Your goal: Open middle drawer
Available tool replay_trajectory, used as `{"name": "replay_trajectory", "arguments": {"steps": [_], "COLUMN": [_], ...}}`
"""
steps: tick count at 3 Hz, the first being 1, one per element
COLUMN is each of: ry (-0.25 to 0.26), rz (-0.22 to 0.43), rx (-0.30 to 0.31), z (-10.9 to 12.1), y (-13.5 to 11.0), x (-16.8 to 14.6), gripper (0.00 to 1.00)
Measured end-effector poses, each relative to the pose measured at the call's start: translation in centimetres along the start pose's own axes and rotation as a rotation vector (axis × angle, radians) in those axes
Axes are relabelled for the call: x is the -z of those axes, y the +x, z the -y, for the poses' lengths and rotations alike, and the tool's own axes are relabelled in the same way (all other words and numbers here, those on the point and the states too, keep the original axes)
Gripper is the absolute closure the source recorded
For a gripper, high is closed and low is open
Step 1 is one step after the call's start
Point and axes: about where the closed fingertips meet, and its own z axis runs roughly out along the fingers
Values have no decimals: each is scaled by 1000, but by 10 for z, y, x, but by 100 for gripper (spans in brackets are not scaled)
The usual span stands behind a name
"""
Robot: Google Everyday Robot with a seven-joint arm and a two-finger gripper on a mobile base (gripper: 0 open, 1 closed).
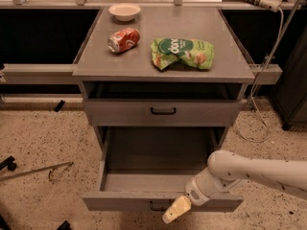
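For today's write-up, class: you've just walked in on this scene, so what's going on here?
The robot's arm reaches in from the right, with its gripper at the front of the middle drawer, beside the black handle. That drawer is pulled well out, and nothing shows inside it. The drawer above is not pulled out. On the cabinet top sit a bowl, a red can on its side and a green snack bag.

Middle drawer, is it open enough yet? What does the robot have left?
Mostly done, it looks: the middle drawer is pulled well out, its inside showing. In hand: the gripper sits at the drawer's front, just beside its black handle. Left, probably: only moving the arm away. The drawer above is shut.
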Motion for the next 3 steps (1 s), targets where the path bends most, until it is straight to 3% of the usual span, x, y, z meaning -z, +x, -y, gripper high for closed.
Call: {"name": "replay_trajectory", "arguments": {"steps": [3], "ry": [-36], "rz": [-12], "rx": [-57], "z": [-21], "y": [26], "x": [3], "gripper": [0]}}
